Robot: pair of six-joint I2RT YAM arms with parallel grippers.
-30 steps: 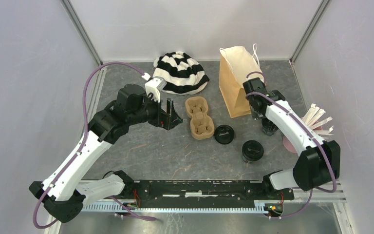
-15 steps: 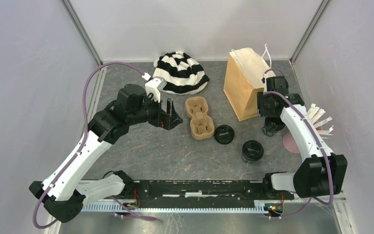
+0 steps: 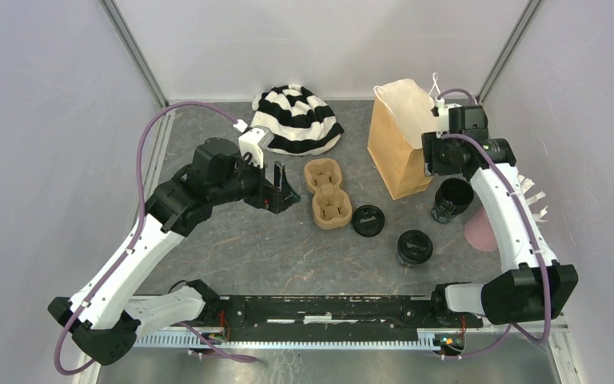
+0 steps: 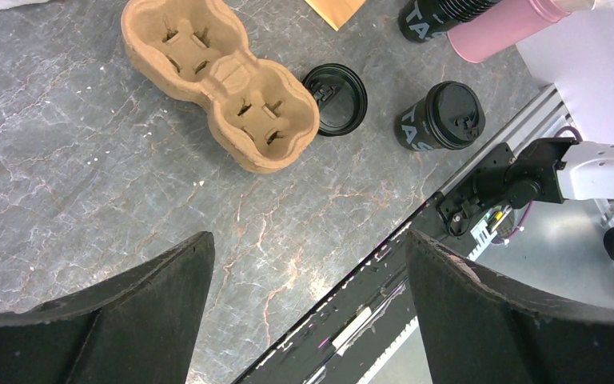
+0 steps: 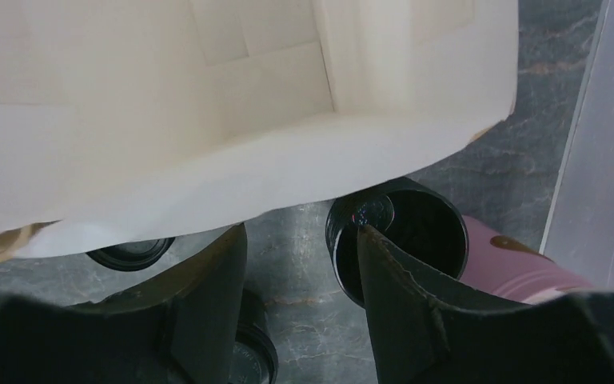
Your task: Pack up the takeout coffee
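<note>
Currently on the bench (image 3: 232, 240):
- One lidded black coffee cup (image 3: 414, 246), upright, in front of the brown paper bag (image 3: 396, 148) and apart from it.
- One lidless black coffee cup (image 3: 452, 198), upright, just beside the bag and the pink cup (image 3: 476, 232).
- One loose black lid (image 3: 368, 220), flat, just beside the cardboard carrier (image 3: 328, 192).
- Both cups stand outside the bag.
- Left fingers (image 4: 128, 320): spread wide, empty, hovering left of the carrier.
- Right fingers (image 5: 200, 312): parted, empty, above the lidless cup at the bag's rim.
- Striped hat (image 3: 296, 120): at the back.
</note>
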